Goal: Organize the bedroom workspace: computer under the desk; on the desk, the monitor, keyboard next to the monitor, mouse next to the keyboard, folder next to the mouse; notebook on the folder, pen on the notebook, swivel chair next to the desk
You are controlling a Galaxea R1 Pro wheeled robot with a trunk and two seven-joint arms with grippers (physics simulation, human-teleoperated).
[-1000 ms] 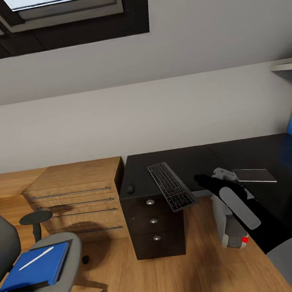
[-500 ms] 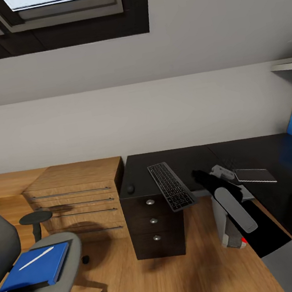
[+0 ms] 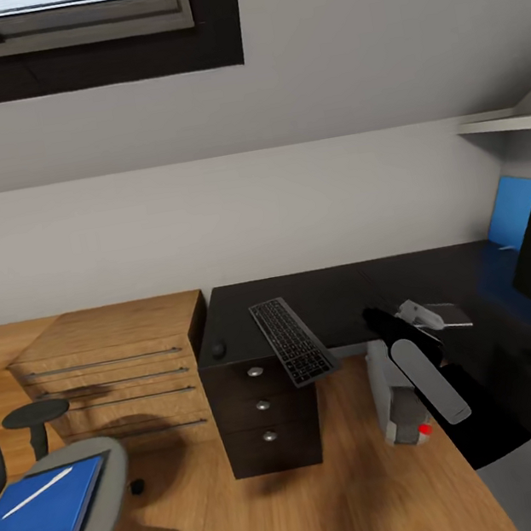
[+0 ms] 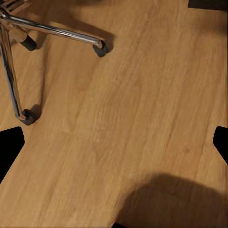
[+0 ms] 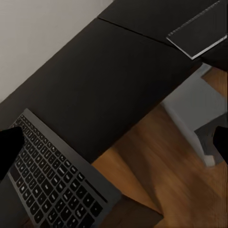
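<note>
slim black keyboard (image 3: 290, 341) overhanging glossy black tabletop (image 3: 339, 292) front edge | right claw (image 5: 114, 142) spread apart, hovering beside it | left claw (image 4: 114, 142) apart over wooden floor (image 4: 142, 118)

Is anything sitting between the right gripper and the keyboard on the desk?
Nothing visible. In the right wrist view the keyboard lies at the lower left on the bare black desk, one end overhanging its edge. The notebook rests further off, out of the path.
</note>
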